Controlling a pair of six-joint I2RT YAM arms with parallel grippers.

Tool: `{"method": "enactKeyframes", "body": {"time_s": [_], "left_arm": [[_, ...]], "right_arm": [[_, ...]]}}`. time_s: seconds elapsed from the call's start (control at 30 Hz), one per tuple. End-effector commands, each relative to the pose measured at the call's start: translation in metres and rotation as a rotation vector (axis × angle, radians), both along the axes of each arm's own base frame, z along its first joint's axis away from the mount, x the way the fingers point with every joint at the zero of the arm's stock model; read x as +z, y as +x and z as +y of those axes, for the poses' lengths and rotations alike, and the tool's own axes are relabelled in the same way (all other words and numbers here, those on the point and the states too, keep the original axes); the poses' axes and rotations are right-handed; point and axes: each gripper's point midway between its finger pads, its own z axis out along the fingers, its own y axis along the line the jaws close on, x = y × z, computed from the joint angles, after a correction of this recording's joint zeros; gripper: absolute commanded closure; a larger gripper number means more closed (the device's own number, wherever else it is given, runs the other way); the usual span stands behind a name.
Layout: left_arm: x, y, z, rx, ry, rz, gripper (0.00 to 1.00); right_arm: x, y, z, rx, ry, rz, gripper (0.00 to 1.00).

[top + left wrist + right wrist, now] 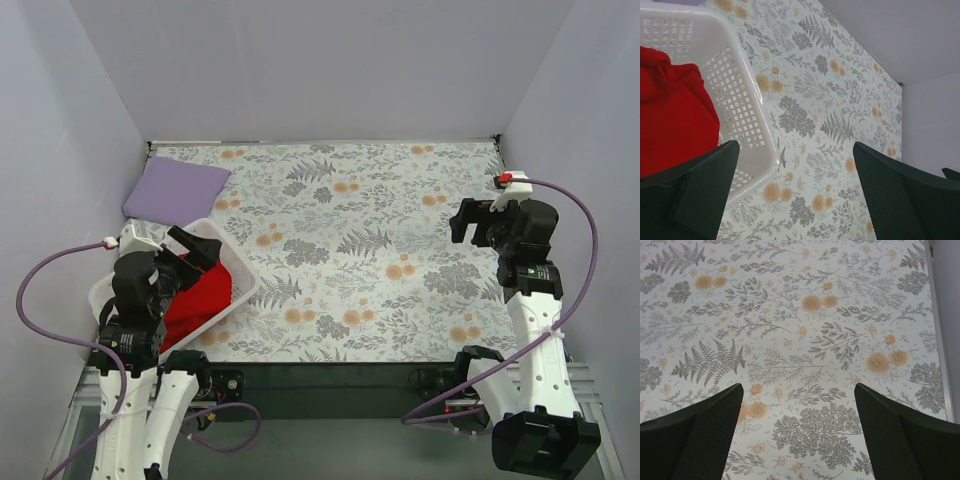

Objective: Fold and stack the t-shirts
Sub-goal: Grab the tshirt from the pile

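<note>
A bright red t-shirt (pixel 198 302) lies crumpled inside the white perforated basket (pixel 240 268) at the near left; the left wrist view shows the same red t-shirt (pixel 670 115) against the basket wall (pixel 735 95). A pale lavender t-shirt (pixel 174 188) lies folded flat at the far left corner of the table. My left gripper (pixel 192 252) hangs open above the basket's right side, nothing between its fingers (pixel 700 195). My right gripper (pixel 472 222) is open over the right side of the tablecloth, with only the cloth showing between its fingers (pixel 905 440).
The grey-and-orange floral tablecloth (pixel 370 250) covers the table. Pale walls close in on the left, back and right. The cloth's right edge meets a metal rail (pixel 939 340) close to my right gripper. Purple cables loop beside both arms.
</note>
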Motion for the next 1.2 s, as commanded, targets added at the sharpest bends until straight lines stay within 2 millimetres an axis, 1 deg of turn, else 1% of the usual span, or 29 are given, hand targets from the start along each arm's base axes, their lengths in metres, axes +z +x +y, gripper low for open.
{"method": "enactKeyframes", "body": {"time_s": [0.0,0.03,0.07,0.1,0.13,0.17,0.2,0.23,0.27,0.3,0.33,0.37,0.4,0.43,0.47,0.53,0.6,0.63,0.73,0.87,0.93,0.97,1.0,1.07,1.1,1.13,1.17], "left_arm": [[-0.009,-0.011,0.005,0.044,-0.019,0.089,0.03],[-0.013,-0.011,0.011,0.081,-0.013,0.106,0.03],[-0.022,-0.012,0.014,0.105,-0.015,0.153,0.03],[-0.027,-0.012,0.017,0.140,-0.035,0.184,0.04],[-0.032,-0.012,0.026,0.202,-0.029,0.209,0.04],[-0.039,-0.016,0.030,0.240,-0.031,0.257,0.04],[-0.047,-0.013,0.033,0.284,-0.054,0.308,0.04],[-0.050,-0.013,0.037,0.321,-0.058,0.335,0.04],[-0.054,-0.017,0.044,0.376,-0.051,0.380,0.04],[-0.061,-0.015,0.048,0.412,-0.047,0.428,0.06],[-0.063,-0.014,0.049,0.453,-0.069,0.458,0.07],[-0.069,-0.020,0.056,0.498,-0.045,0.504,0.09],[-0.071,-0.018,0.059,0.523,-0.035,0.542,0.13],[-0.072,-0.019,0.060,0.557,-0.050,0.562,0.13],[-0.077,-0.025,0.065,0.585,-0.029,0.594,0.14],[-0.086,-0.028,0.067,0.624,-0.028,0.640,0.15],[-0.091,-0.026,0.069,0.636,-0.021,0.641,0.16],[-0.101,-0.021,0.069,0.628,-0.007,0.646,0.16],[-0.122,-0.010,0.068,0.617,0.009,0.682,0.16],[-0.160,0.000,0.065,0.627,0.028,0.790,0.16],[-0.172,0.007,0.066,0.636,0.032,0.790,0.16],[-0.185,0.004,0.066,0.639,0.051,0.830,0.16],[-0.190,0.011,0.068,0.642,0.056,0.814,0.17],[-0.194,0.017,0.072,0.639,0.093,0.807,0.26],[-0.195,0.019,0.075,0.626,0.123,0.809,0.52],[-0.189,0.030,0.077,0.606,0.138,0.762,0.68],[-0.180,0.040,0.073,0.552,0.147,0.720,0.82]], "right_arm": [[0.015,-0.001,0.023,0.170,-0.025,-0.082,0.01],[0.014,-0.007,0.040,0.294,-0.024,-0.098,0.01],[0.010,-0.012,0.051,0.424,-0.107,-0.130,0.02],[0.003,-0.022,0.065,0.546,-0.123,-0.144,0.01],[-0.002,-0.041,0.090,0.742,-0.102,-0.176,0.02],[-0.010,-0.050,0.097,0.808,-0.096,-0.169,0.02],[-0.016,-0.055,0.101,0.844,-0.082,-0.162,0.02],[-0.027,-0.064,0.108,0.881,-0.033,-0.141,0.02],[-0.032,-0.069,0.112,0.915,-0.001,-0.132,0.02],[-0.037,-0.074,0.115,0.946,0.009,-0.133,0.02],[-0.045,-0.082,0.120,0.981,0.047,-0.124,0.02],[-0.049,-0.084,0.121,0.987,0.051,-0.121,0.02],[-0.054,-0.085,0.121,0.994,0.039,-0.125,0.02],[-0.057,-0.085,0.120,0.991,0.030,-0.124,0.02],[-0.063,-0.086,0.119,0.987,0.033,-0.112,0.02],[-0.065,-0.085,0.118,0.983,0.032,-0.105,0.02],[-0.068,-0.085,0.117,0.982,0.029,-0.100,0.02],[-0.069,-0.084,0.117,0.978,0.026,-0.094,0.02],[-0.070,-0.080,0.115,0.968,0.020,-0.085,0.02],[-0.070,-0.080,0.114,0.963,0.014,-0.086,0.02],[-0.070,-0.081,0.113,0.958,0.005,-0.092,0.02],[-0.070,-0.081,0.113,0.956,0.001,-0.095,0.02],[-0.069,-0.082,0.112,0.953,-0.006,-0.099,0.02],[-0.069,-0.082,0.112,0.954,-0.006,-0.103,0.02],[-0.068,-0.083,0.113,0.955,-0.004,-0.106,0.02],[-0.068,-0.083,0.113,0.957,-0.001,-0.107,0.02],[-0.068,-0.083,0.113,0.957,-0.002,-0.108,0.02]]}}
